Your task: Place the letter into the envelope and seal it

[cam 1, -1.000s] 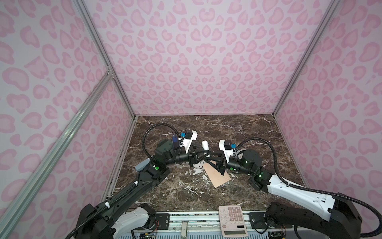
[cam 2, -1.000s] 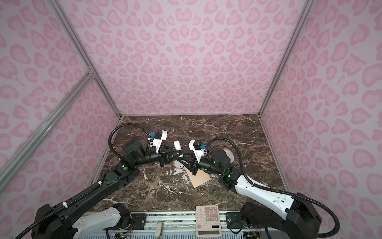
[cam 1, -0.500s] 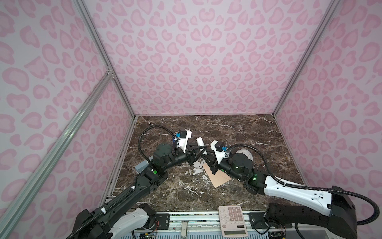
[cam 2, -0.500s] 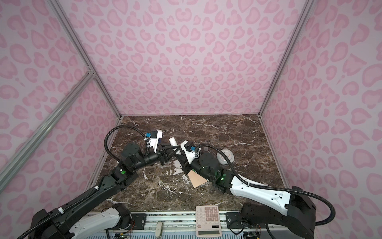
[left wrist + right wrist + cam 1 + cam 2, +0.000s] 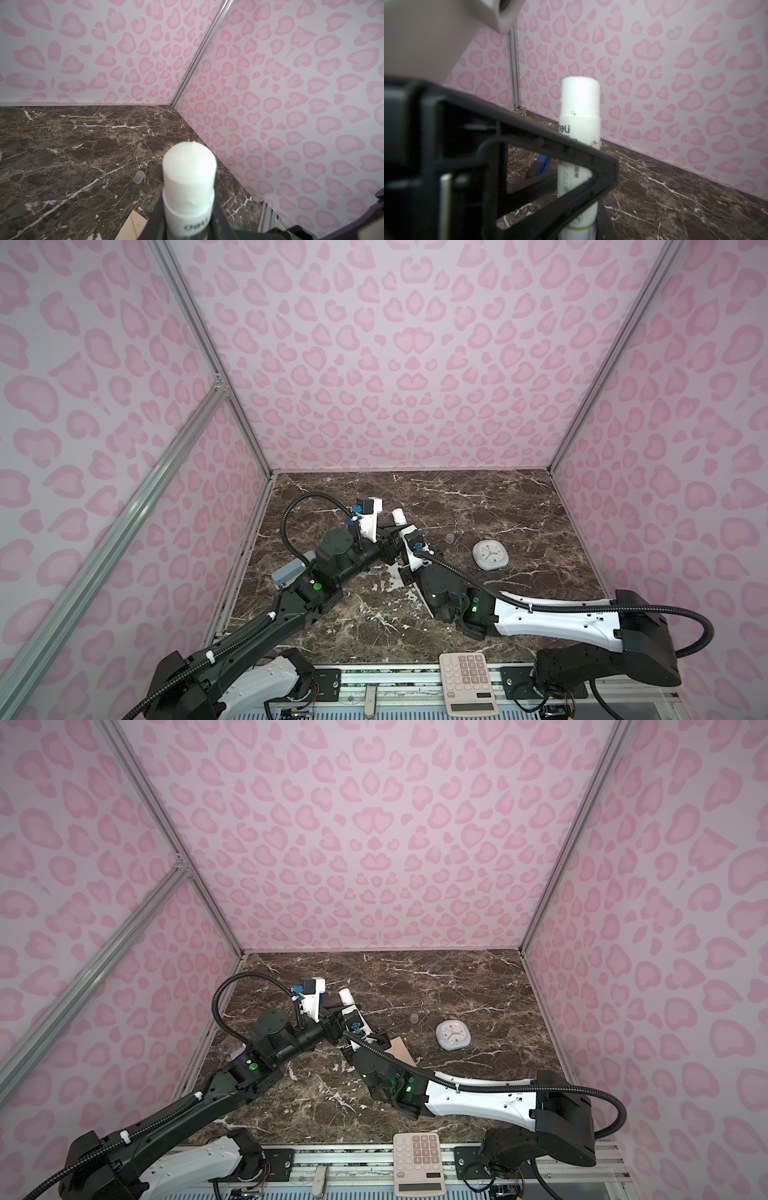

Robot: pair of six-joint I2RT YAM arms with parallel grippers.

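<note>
The left gripper [image 5: 188, 225] has its jaws drawn in to a narrow gap and clamped on the barrel of a white glue stick [image 5: 189, 176]. The stick's uncapped tip juts out past the fingertips, clear of the marble table [image 5: 498, 506]. The right gripper [image 5: 578, 232] meets it from the other side. Its jaws are likewise pulled close and grip the lower end of the same stick, so the barrel rises straight up out of them in the right wrist view. One black finger [image 5: 550, 149] of the left gripper crosses the barrel just above the right jaws. In both top views the two grippers sit nose to nose above the table with the stick [image 5: 399, 516] poking out beyond them toward the back wall. The envelope [image 5: 399, 1048] lies flat on the table below the joined jaws, mostly covered by the right arm. One peach corner [image 5: 133, 226] shows just under the left jaws in the left wrist view. The letter cannot be made out beneath the arms. A small clear cap [image 5: 450, 538] rests on the marble a little way out from the jaws. A white clock [image 5: 490, 556] lies farther out the same way. A calculator [image 5: 469, 682] sits well behind the jaws at the near edge.
</note>
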